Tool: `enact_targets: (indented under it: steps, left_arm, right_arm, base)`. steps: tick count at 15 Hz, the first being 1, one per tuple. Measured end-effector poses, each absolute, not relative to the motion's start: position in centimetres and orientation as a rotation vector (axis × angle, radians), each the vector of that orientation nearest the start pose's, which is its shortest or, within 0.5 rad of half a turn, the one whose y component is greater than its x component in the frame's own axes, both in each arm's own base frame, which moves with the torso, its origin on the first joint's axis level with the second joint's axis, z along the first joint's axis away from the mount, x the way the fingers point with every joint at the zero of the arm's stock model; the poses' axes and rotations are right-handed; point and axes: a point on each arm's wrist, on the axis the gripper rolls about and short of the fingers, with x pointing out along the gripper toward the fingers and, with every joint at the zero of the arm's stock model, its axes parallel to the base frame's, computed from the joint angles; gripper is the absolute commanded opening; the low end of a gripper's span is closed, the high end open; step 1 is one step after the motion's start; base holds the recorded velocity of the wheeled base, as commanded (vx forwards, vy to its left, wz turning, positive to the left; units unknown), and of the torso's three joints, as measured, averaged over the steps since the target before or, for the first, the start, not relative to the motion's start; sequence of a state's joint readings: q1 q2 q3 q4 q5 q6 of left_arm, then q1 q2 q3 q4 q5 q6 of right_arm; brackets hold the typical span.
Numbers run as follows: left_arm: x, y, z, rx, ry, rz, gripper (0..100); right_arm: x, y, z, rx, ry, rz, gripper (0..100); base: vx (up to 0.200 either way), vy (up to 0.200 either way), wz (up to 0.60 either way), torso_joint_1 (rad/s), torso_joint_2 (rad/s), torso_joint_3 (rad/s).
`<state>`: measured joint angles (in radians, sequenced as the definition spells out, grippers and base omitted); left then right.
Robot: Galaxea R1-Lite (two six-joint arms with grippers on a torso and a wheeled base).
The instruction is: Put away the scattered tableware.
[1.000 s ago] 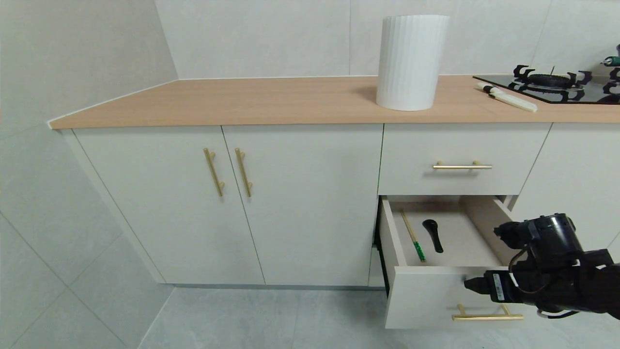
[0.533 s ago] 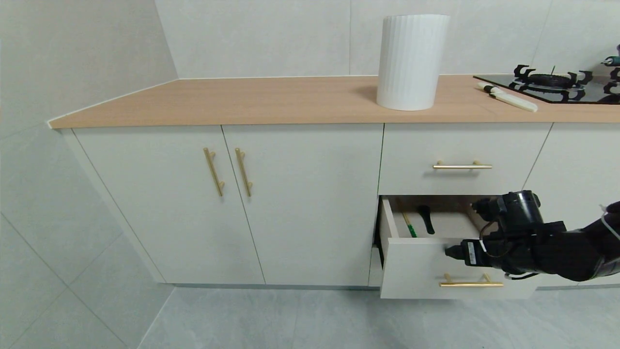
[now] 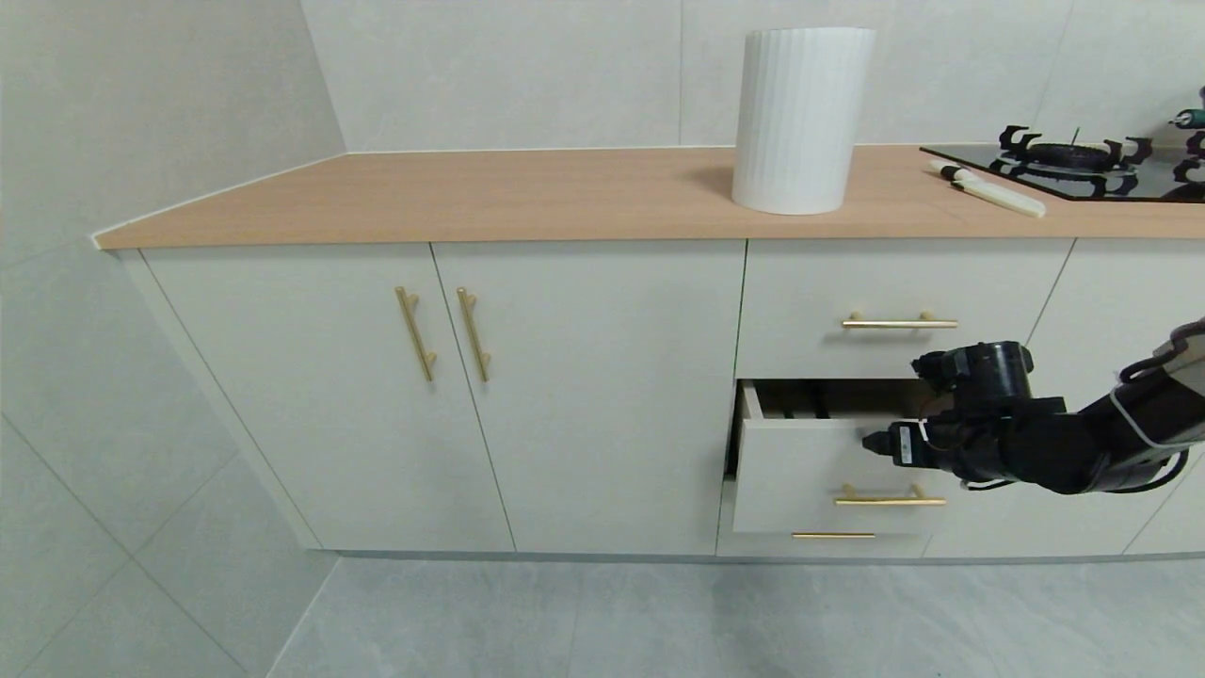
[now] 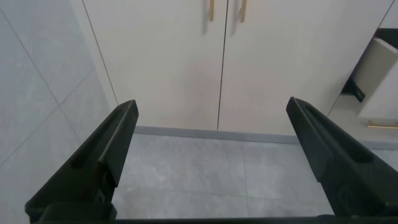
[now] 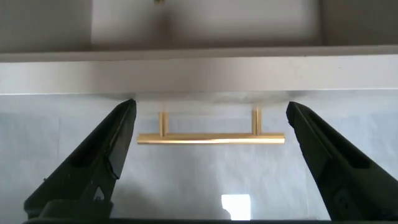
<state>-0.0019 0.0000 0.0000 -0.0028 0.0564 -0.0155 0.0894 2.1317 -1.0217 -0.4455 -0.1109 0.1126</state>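
The middle drawer stands only a small gap out from the cabinet, and its inside is almost wholly hidden. My right gripper is open and held against the drawer front just above its gold handle. In the right wrist view the gold handle lies between and beyond the spread fingers of the right gripper, below the drawer's top edge. My left gripper is open with nothing in it, low over the floor and facing the cabinet doors.
On the wooden counter stand a tall white ribbed container and a white knife-like utensil beside the gas hob. A shut drawer sits above, another handle below. Grey tiled floor lies open in front.
The drawer has slid from wide open to nearly shut, covering the chopsticks and black spoon. My right gripper has moved forward with the drawer front.
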Motion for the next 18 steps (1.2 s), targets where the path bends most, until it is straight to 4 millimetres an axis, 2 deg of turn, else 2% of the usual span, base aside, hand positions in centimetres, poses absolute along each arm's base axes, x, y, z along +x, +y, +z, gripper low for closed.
enact_targets:
  steps: [6, 13, 18]
  left_arm:
    - [-2.3, 0.1, 7.6, -0.016, -0.003, 0.055, 100]
    - [-2.3, 0.1, 7.6, -0.016, -0.003, 0.055, 100]
    - [-2.3, 0.1, 7.6, -0.016, -0.003, 0.055, 100]
  right_arm:
    - [41.8, 1.5, 6.1, 0.066, 0.540, -0.097, 100]
    - [43.3, 1.3, 5.2, 0.073, 0.426, -0.139, 100]
    - [44.2, 1.3, 5.7, 0.140, 0.377, -0.173, 100]
  base:
    - [0.000, 0.000, 0.00, 0.000, 0.00, 0.000]
    - [0.000, 0.000, 0.00, 0.000, 0.00, 0.000]
    - [0.000, 0.000, 0.00, 0.000, 0.00, 0.000]
